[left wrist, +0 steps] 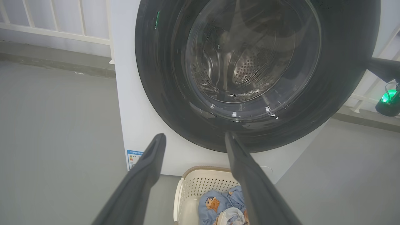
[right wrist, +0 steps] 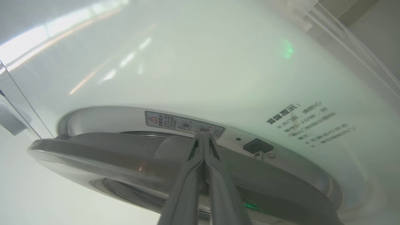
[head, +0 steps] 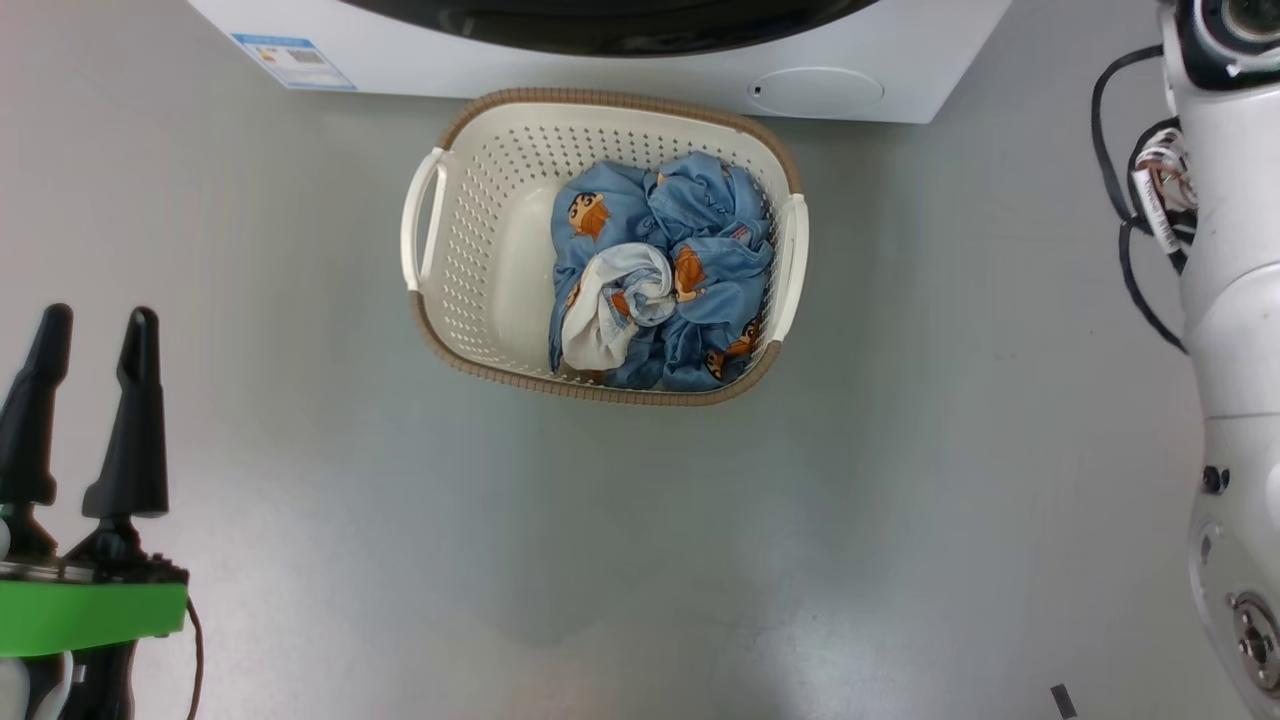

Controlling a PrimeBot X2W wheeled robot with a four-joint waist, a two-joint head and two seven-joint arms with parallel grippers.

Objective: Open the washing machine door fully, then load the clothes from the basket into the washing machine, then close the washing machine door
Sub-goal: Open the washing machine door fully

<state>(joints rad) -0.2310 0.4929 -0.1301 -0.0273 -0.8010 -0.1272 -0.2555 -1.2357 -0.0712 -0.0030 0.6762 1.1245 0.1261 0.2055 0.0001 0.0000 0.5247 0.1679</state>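
The basket (head: 600, 395) stands on the grey floor in front of the washing machine (head: 600, 75), with the blue printed and white clothes (head: 700, 260) bundled in its right half. My left gripper (head: 97, 318) hangs open and empty at the lower left, apart from the basket. Its wrist view looks between the spread fingers (left wrist: 194, 137) at the washing machine door (left wrist: 162, 93), with the basket (left wrist: 203, 179) below. My right gripper (right wrist: 203, 135) is shut, its tips pushed into the gap between the door's edge (right wrist: 103, 156) and the machine's front (right wrist: 218, 62). The door stands slightly ajar.
My white right arm (head: 1230, 300) rises along the right edge. A blue sticker (head: 293, 60) and a round flap (head: 815, 90) mark the machine's lower front. A white railing (left wrist: 62, 31) runs behind the machine on the left. Grey floor surrounds the basket.
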